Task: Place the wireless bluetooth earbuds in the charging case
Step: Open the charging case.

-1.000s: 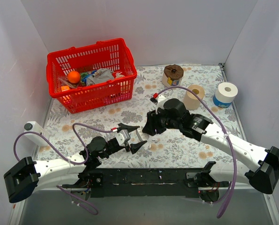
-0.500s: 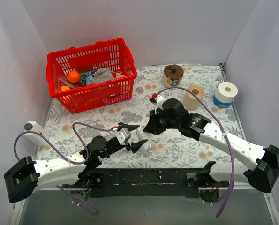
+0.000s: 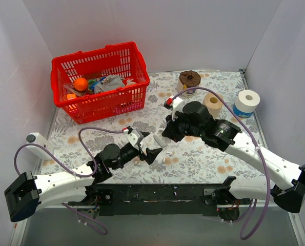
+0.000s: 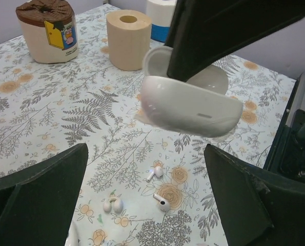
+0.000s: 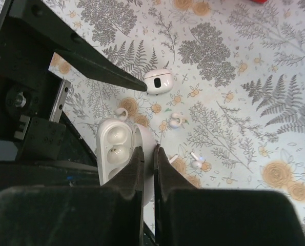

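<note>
Right gripper [image 5: 148, 149] is clamped on the edge of the open charging case [image 4: 190, 105], holding it up off the table [image 4: 65, 113]. Left gripper [image 3: 153, 144] sits just beside the case, fingers spread wide, empty. Earbuds [image 4: 155, 172] lie loose below the case.

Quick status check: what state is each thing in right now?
charging case: lid open, wells look empty, held by its lid.
earbuds: loose on the table, outside the case.
left gripper: open, empty.
right gripper: shut on the case lid.
</note>
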`<state>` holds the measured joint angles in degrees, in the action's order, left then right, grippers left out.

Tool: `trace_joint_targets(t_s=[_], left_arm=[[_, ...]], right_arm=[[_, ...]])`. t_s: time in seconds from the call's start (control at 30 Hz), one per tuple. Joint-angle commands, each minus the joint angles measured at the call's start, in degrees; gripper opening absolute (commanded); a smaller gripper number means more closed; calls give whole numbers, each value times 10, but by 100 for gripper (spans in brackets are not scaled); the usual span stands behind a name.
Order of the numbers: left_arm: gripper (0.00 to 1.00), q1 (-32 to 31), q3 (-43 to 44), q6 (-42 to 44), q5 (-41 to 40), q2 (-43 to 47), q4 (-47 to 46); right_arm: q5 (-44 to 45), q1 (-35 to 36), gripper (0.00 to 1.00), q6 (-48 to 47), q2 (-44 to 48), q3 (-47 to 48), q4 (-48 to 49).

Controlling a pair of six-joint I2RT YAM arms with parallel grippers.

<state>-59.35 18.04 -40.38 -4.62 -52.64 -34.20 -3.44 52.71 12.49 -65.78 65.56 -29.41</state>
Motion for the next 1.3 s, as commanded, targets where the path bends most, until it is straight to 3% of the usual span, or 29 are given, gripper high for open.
trace_joint_targets(t_s=[0.0, 0.03, 0.17, 0.3, 0.4, 0.47, 0.73, 1.1, 1.27], left_arm=[[98, 25, 35, -65, 11, 37, 50], [98, 34, 39, -96, 98, 42, 62], [98, 84, 48, -149, 296, 74, 68], [97, 131, 52, -194, 420, 76, 39], [91, 142, 70, -189, 483, 40, 49], [87, 142, 83, -191, 499, 16, 42], [87, 144, 102, -196, 496, -20, 26], [82, 147, 96, -182, 468, -18, 22], [84, 147, 91, -163, 432, -9, 29]], right_arm=[[50, 13, 1, -94, 35, 26, -17], [67, 20, 1, -106, 42, 17, -7], [120, 37, 1, -184, 88, -26, 47], [109, 47, 1, -229, 92, -9, 27], [116, 61, 1, -245, 80, 1, 26], [127, 78, 1, -251, 71, 5, 24], [169, 146, 1, -269, 39, 20, 33], [178, 181, 1, -275, 28, 30, 33], [155, 189, 1, -260, 33, 35, 39]])
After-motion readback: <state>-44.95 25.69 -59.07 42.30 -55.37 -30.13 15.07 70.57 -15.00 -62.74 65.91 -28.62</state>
